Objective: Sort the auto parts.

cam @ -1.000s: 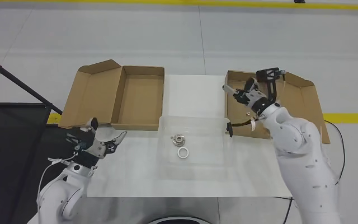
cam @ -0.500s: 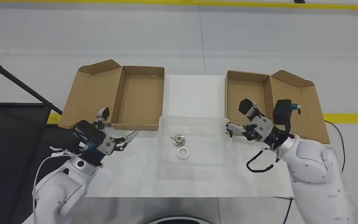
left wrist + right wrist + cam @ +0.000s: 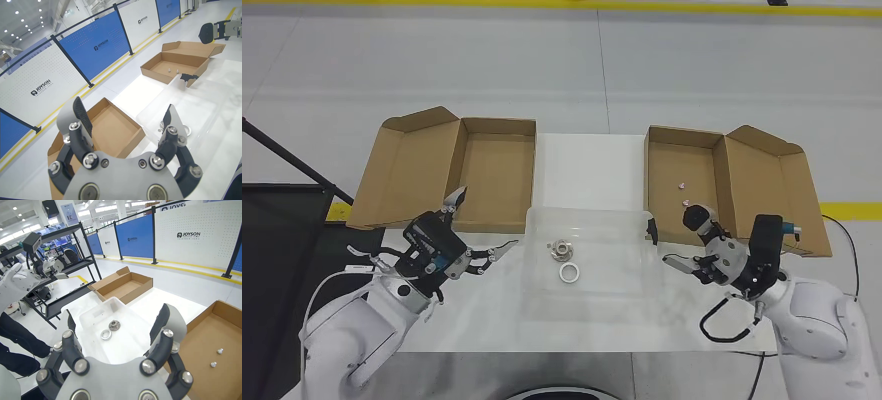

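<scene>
Top view: left jaws spread wide, empty, over the tabletop (image 3: 587,170) edge just beside the clear bin (image 3: 614,292), angled toward it. Right jaws also wide, empty, at the bin's opposite side. Ring (image 3: 569,271) and flanged hub (image 3: 561,246) lie in the bin. Two bolts (image 3: 219,351) sit in the right cardboard box (image 3: 682,160).
</scene>
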Controlling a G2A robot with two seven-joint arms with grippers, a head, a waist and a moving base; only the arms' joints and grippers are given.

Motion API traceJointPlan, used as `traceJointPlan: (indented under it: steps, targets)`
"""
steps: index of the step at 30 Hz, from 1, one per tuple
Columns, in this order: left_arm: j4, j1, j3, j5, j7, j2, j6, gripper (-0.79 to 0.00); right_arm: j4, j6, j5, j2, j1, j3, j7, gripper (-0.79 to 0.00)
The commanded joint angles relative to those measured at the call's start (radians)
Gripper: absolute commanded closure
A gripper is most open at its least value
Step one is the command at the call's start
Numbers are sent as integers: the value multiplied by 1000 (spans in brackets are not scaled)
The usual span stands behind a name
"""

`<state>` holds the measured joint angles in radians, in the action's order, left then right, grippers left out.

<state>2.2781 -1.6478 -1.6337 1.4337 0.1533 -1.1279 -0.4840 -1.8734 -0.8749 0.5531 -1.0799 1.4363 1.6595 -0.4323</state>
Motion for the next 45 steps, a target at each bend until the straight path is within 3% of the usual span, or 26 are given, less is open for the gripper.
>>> traceJointPlan:
  steps: [1,8,13,20,26,31,33,37,45]
  targets:
    - [0,0,0,0,0,0,0,-785,0,0,0,0,0,0,0,-785]
    - [-2,-2,2,-1,3,0,2,-785,0,0,0,0,0,0,0,-785]
    - [-2,33,34,-53,110,3,-54,-785,-2,-1,2,0,3,-12,7,-785]
    - [-9,222,135,-142,441,10,-161,-785,0,-52,84,10,31,-9,-13,-785]
    - [-102,439,269,-348,747,11,-221,-785,-17,-105,126,18,106,47,30,-785]
    - [-202,612,382,-527,976,11,-207,-785,-30,-22,137,16,164,109,118,-785]
    - [-238,676,458,-528,1017,21,-166,-785,-41,30,134,13,182,118,154,-785]
    - [-302,802,597,-595,1051,48,-132,-785,-41,30,134,13,182,118,154,-785]
    - [-306,812,605,-601,1051,51,-132,-785,-41,30,134,13,182,118,154,-785]
